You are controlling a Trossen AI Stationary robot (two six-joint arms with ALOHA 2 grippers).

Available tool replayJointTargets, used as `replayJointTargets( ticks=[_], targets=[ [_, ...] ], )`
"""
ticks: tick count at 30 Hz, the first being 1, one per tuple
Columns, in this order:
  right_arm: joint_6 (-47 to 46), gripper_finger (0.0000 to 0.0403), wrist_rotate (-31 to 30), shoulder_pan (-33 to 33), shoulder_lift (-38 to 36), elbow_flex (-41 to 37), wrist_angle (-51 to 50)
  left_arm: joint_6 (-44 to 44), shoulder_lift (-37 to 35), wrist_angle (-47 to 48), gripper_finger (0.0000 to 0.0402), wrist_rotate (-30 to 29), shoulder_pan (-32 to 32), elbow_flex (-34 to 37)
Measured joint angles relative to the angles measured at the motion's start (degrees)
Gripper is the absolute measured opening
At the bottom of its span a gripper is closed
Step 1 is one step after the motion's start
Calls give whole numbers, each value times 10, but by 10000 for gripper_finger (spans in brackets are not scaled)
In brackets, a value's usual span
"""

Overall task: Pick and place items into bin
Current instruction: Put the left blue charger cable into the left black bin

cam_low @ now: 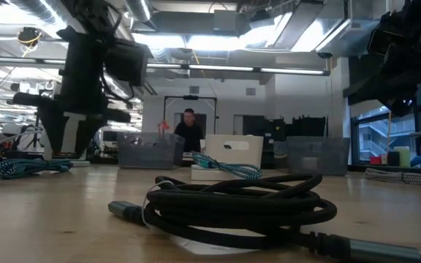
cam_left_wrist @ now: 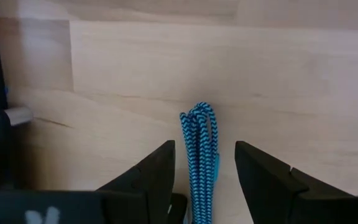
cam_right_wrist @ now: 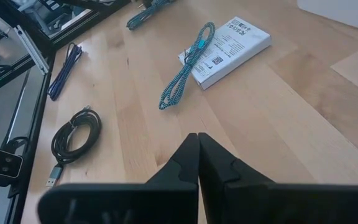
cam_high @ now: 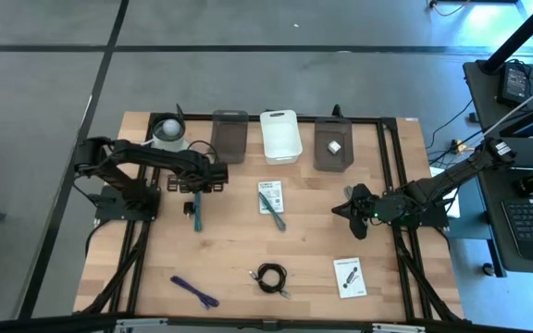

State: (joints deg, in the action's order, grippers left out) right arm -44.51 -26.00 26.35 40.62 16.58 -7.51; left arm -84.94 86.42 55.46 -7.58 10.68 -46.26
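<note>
Clearly, the teal braided cable (cam_left_wrist: 199,163) is a soft and light thing: it is folded into a narrow bundle of several strands and lies flat on the wooden table (cam_left_wrist: 291,74), in the left middle of the high view. In the left wrist view the left gripper (cam_left_wrist: 204,177) is seen just above it, with the jaws spread and one finger on each side of the bundle, which is not yet pinched. It is judged that the bundle should be taken across its middle, so that all strands are caught together; a loose strand could slip out. The right gripper (cam_right_wrist: 197,158) waits at the right side of the table with its jaws pressed together, holding nothing. On the white printed card (cam_right_wrist: 227,50) small text is seen, but it cannot be read.
</note>
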Motion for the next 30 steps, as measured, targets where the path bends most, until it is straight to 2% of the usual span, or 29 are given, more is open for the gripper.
replayJointTargets(
  ticks=[8,12,15,22,30],
  targets=[
    [2,1,0,0,0,0,-1,2,61,-22,155,27,0,-2],
    [12,1,0,0,0,0,0,2,79,-35,139,34,-1,-3],
    [14,1,0,0,0,0,1,1,80,-42,113,37,0,-3],
    [27,1,0,0,0,0,0,-4,67,-39,25,34,0,-16],
    [30,1,0,0,0,0,0,6,36,-48,25,48,-8,-63]
  ],
)
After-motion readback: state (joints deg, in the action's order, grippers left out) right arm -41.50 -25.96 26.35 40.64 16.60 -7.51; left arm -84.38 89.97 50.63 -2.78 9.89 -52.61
